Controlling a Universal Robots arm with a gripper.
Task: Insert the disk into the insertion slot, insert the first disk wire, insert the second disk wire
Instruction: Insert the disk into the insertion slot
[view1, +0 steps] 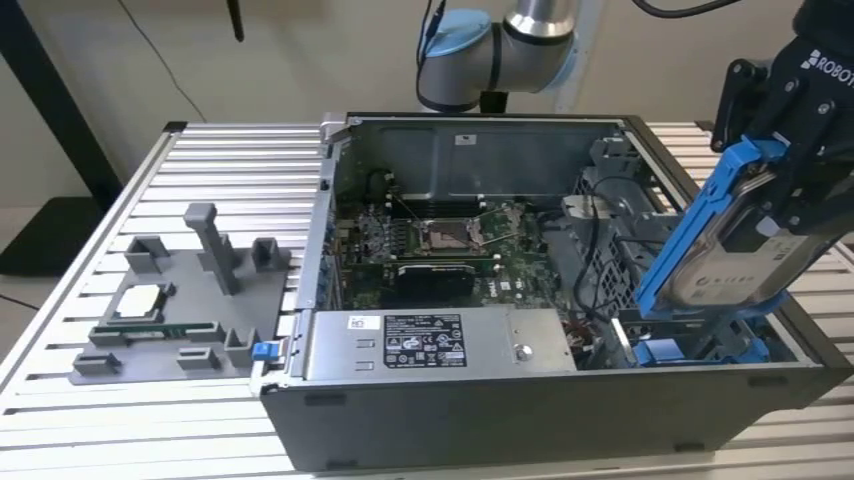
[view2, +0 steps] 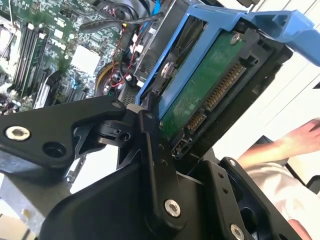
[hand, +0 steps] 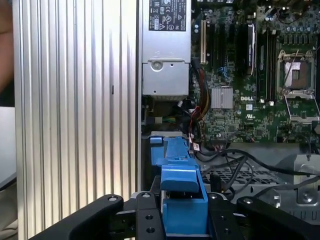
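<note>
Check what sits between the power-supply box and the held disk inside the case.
Exterior view: a tangle of cables, black with some red, fills the stretch between the power-supply box and the disk, which the gripper holds tilted.

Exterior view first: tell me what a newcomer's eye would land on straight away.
The bright blue-framed disk stands out, held tilted by the gripper above the exterior view's right end of the open computer case. Next comes the green motherboard in the case's middle, with the silver power-supply box nearer the camera. A grey parts tray sits on the table at the exterior view's left.
</note>
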